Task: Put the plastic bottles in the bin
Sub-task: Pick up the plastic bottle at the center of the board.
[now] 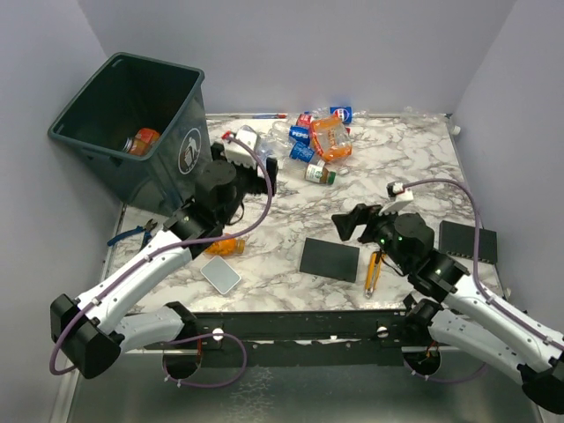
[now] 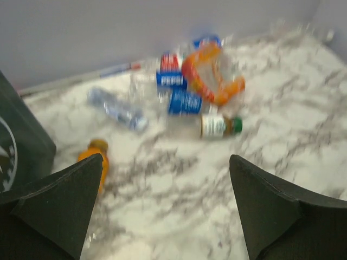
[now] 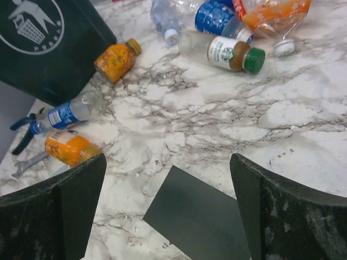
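The dark bin [image 1: 167, 132] stands tilted at the back left with an orange bottle [image 1: 141, 141] inside. A pile of plastic bottles [image 1: 317, 137] lies at the back centre: an orange jug [image 2: 211, 76], blue-labelled bottles [image 2: 184, 102] and a green-capped one [image 2: 217, 125]. By the bin's foot lie a small orange bottle [image 3: 115, 59], a clear blue-labelled bottle [image 3: 65, 115] and another orange bottle [image 3: 68, 147]. My left gripper [image 2: 166, 162] hangs open and empty beside the bin [image 2: 16, 146], facing the pile. Open and empty too, my right gripper [image 3: 168, 162] hovers over a black pad [image 3: 200, 216].
A yellow utility knife [image 1: 374, 271] lies next to the black pad [image 1: 330, 259]. A second dark pad [image 1: 467, 240] sits at the right edge, and a grey card [image 1: 220, 274] near the front. Blue-handled pliers [image 3: 21, 132] and a wrench [image 3: 27, 162] lie left. Walls enclose three sides.
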